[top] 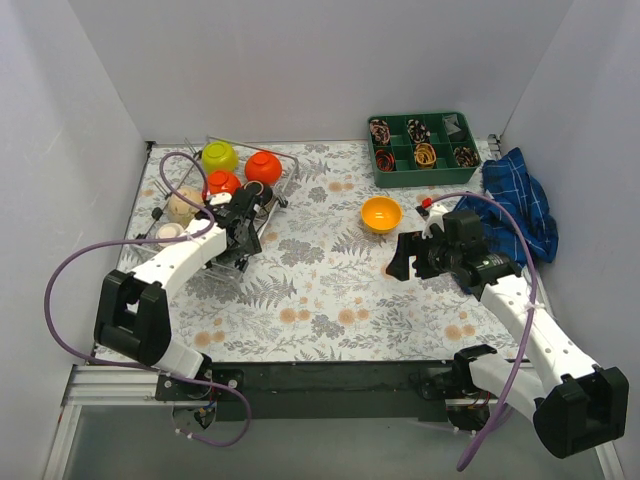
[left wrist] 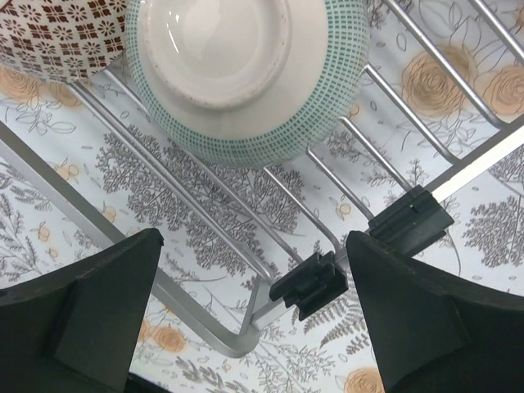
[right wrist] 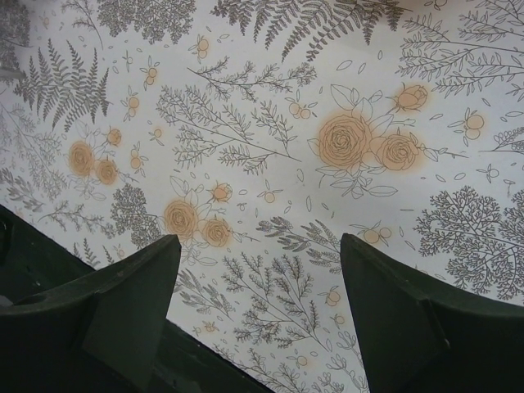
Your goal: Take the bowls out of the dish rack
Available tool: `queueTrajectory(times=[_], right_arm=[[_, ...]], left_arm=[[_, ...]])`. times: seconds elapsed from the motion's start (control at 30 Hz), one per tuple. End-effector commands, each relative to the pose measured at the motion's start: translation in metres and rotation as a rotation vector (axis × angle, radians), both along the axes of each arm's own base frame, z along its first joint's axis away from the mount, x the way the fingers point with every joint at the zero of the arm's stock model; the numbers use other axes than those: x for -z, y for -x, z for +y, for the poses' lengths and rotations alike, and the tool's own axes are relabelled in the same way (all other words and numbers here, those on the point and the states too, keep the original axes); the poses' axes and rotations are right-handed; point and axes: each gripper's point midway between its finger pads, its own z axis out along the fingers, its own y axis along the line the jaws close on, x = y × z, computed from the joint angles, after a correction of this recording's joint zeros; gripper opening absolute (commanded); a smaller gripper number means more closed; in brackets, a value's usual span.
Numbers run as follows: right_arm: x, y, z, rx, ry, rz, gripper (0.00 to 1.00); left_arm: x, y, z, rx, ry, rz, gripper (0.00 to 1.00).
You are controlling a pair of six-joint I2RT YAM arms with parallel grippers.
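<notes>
In left wrist view only: teal-dotted bowl

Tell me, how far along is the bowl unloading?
Done: one yellow-orange bowl sits on the tablecloth, out of the dish rack. In hand: nothing gripped; the open left gripper hangs over the rack near a green-dotted bowl. Left: at least five bowls in the rack.
</notes>
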Motion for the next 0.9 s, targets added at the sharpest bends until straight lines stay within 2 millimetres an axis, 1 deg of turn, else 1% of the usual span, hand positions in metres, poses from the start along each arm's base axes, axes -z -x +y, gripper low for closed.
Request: queueTrajectory(times=[0.0, 0.07, 0.1, 0.17, 0.2, 0.27, 0.3, 0.33, 0.4, 0.43, 0.53, 0.63, 0.73, 0.83, 0.87], right_arm=[[-0.005, -0.006, 0.008, -0.028, -0.027, -0.03, 0.87], [-0.007, -0.006, 0.008, -0.031, -0.029, -0.038, 0.87], [-0.008, -0.007, 0.007, -0.026, -0.027, -0.044, 0.87], [-0.008, -0.007, 0.006, -0.027, -0.025, -0.047, 0.87], [-0.01, -0.006, 0.007, -0.028, -0.027, -0.051, 0.87], [-0.012, -0.005, 0.007, -0.031, -0.03, -0.061, 0.87], [-0.013, -0.006, 0.005, -0.028, -0.026, -0.072, 0.87], [-0.013, -0.006, 0.005, -0.027, -0.022, -0.075, 0.87], [-0.012, -0.006, 0.004, -0.028, -0.018, -0.074, 0.87], [-0.012, -0.006, 0.004, -0.031, -0.02, -0.073, 0.87], [-0.013, -0.006, 0.005, -0.032, -0.024, -0.08, 0.87], [-0.011, -0.004, 0.006, -0.039, -0.029, -0.079, 0.87], [-0.012, -0.004, 0.007, -0.044, -0.032, -0.081, 0.87], [-0.012, -0.005, 0.005, -0.04, -0.024, -0.088, 0.87], [-0.011, -0.005, 0.005, -0.044, -0.022, -0.088, 0.87]], left_arm=[[-0.015, 0.018, 0.002, 0.021, 0.002, 0.047, 0.98], [-0.026, 0.009, -0.001, 0.053, -0.01, 0.027, 0.98], [-0.038, 0.0, -0.005, 0.065, -0.007, -0.006, 0.98], [-0.047, -0.007, -0.008, 0.104, -0.017, -0.021, 0.98], [-0.057, -0.016, -0.01, 0.109, -0.026, -0.049, 0.98], [-0.064, -0.022, -0.009, 0.126, -0.065, -0.056, 0.98], [-0.065, -0.026, -0.004, 0.135, -0.111, -0.051, 0.98], [-0.067, -0.032, -0.005, 0.146, -0.127, -0.061, 0.98], [-0.066, -0.037, -0.001, 0.168, -0.171, -0.04, 0.98], [-0.064, -0.043, 0.002, 0.165, -0.218, -0.024, 0.98], [-0.061, -0.052, 0.012, 0.199, -0.339, 0.017, 0.98], [-0.057, -0.059, 0.015, 0.249, -0.414, 0.05, 0.98], [-0.054, -0.066, 0.012, 0.288, -0.428, 0.051, 0.98], [-0.045, -0.07, 0.01, 0.298, -0.429, 0.07, 0.98], [-0.037, -0.07, 0.009, 0.302, -0.433, 0.096, 0.98]])
